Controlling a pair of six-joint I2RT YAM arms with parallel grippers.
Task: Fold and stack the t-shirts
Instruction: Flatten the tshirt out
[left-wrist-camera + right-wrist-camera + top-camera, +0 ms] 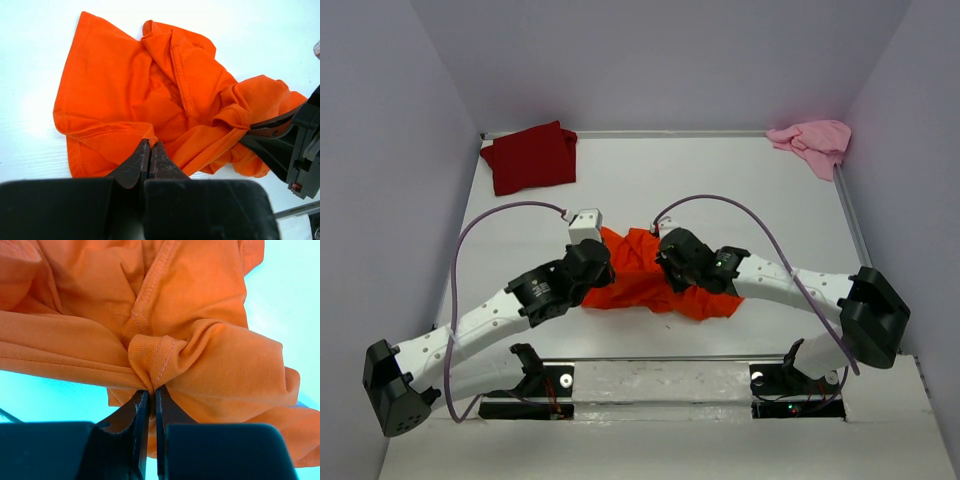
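Red shirt (530, 157), folded, at far-left corner of surface (720, 180). Left claw (151, 146) clamped on hem of orange shirt (640, 275), crumpled at centre. Right claw (151, 391) pinches its bunched ribbed edge. Pink shirt (813, 143), heaped, far-right corner.

Table (720, 180): white, my workspace.
Far left corner: dark red t-shirt (530, 157), lying flat.
Far right corner: pale pink t-shirt (812, 143), bunched at the edge.
Middle: orange t-shirt (640, 272), crumpled.
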